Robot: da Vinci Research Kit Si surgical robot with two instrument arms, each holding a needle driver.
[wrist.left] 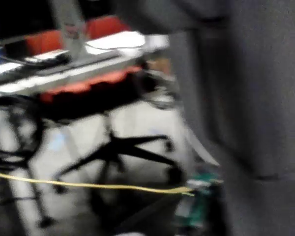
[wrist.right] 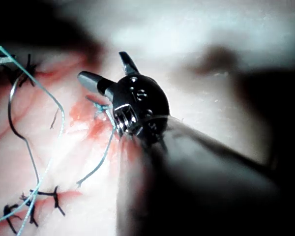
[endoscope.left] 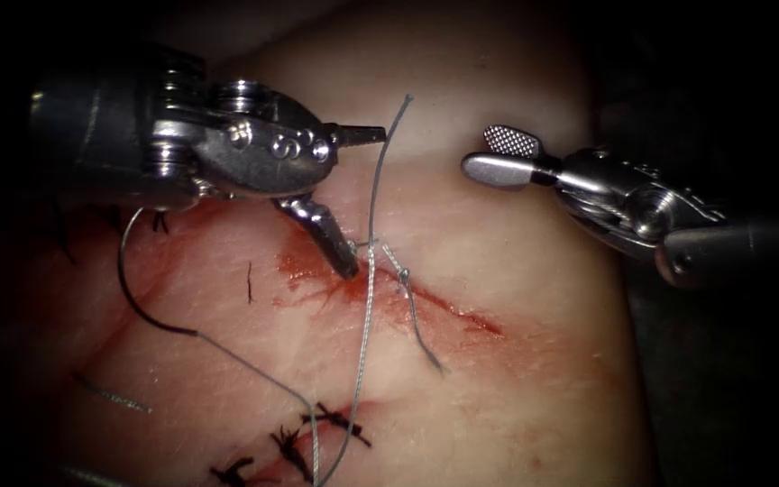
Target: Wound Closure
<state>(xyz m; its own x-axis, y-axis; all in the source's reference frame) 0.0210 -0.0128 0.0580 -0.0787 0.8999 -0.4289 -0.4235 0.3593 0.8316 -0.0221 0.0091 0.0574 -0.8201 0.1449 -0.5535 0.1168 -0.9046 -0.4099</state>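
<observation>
The tissue (endoscope.left: 516, 397) has a red cut (endoscope.left: 462, 316) running down to the right. My left tool (endoscope.left: 365, 201) stands open, wide: one jaw points right, the other points down with its tip at the cut, beside a small knot (endoscope.left: 391, 259). It holds nothing. My right tool (endoscope.left: 482, 151) hovers open and empty above the cut's right side; the right wrist view shows it (wrist.right: 105, 69) open over the knot (wrist.right: 101, 105). The dark curved needle (endoscope.left: 137, 302) lies free on the tissue, left of the cut. Grey thread (endoscope.left: 370, 271) rises past the knot to a loose end.
Red fluid (endoscope.left: 313, 280) stains the tissue around the cut's left end. Several dark finished stitches (endoscope.left: 292, 444) sit near the lower edge. A short thread tail (endoscope.left: 421, 334) trails from the knot. A cut thread end (endoscope.left: 110, 395) lies at lower left.
</observation>
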